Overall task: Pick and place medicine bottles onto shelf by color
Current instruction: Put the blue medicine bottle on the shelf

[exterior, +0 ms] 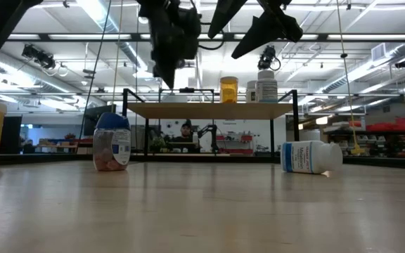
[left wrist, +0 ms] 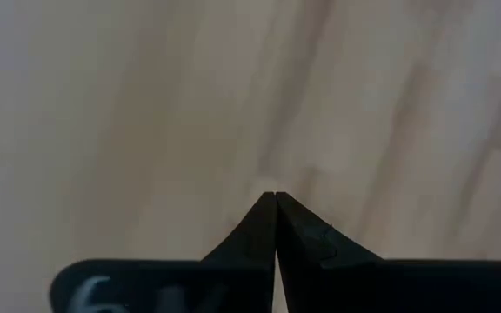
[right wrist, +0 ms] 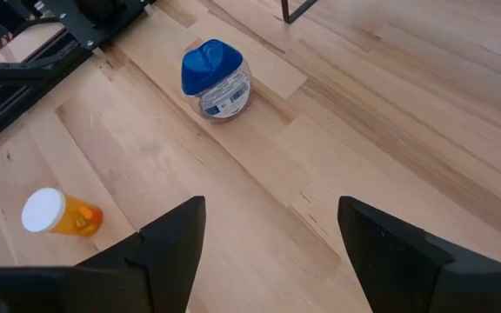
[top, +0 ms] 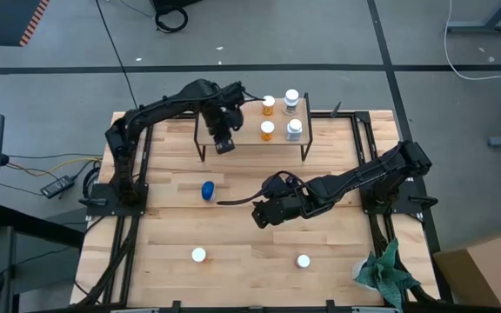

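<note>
This is a large workshop or robotics lab hall. The wooden table (top: 233,226) stands on a bare grey concrete floor (top: 320,35) marked with dark tape lines, and loose cables (top: 50,165) run across it beside the table. Seen level across the tabletop, the room behind is wide and open, with long strips of ceiling lights (exterior: 104,14), exposed beams, workbenches and racks of equipment (exterior: 392,137) along the back, and a person (exterior: 185,133) seated far off.
</note>
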You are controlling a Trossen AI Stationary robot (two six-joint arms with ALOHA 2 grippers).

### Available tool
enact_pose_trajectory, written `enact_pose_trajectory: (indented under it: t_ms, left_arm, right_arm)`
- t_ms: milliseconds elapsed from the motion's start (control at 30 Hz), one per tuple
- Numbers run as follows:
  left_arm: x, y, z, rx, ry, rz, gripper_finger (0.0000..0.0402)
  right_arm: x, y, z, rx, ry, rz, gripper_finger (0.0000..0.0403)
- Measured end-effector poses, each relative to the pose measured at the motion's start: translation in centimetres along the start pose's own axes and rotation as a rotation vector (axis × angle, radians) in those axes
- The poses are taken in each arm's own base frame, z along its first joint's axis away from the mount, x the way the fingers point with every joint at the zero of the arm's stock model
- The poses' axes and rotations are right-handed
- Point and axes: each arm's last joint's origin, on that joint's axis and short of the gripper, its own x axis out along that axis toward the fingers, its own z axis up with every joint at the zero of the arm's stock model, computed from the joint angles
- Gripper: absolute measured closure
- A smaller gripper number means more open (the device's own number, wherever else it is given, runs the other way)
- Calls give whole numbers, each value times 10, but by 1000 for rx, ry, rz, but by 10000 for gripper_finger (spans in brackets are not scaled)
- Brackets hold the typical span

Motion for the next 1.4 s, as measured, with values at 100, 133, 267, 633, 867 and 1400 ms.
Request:
enact_pose_trajectory:
  t_ms: [100,133,267,633,867,1400]
  left_arm:
    - [-13,-15,-13,-61,63,-18,377]
    - [-16,-21,-17,-76,80,-22,366]
    - [-28,-43,-25,-106,87,-28,308]
    - [-48,-78,-41,-205,79,-18,122]
    - [-48,-104,-59,-323,49,37,84]
    - [23,-130,-112,-755,57,108,60]
  right_arm:
    - [0,0,0,-2,2,-3,132]
    - [0,0,0,-1,2,-3,132]
    - [0,-1,0,41,4,-6,132]
    - [-21,-21,15,322,158,-5,132]
    - [-67,-60,40,225,199,-15,132]
    - [-126,-115,67,161,26,-63,131]
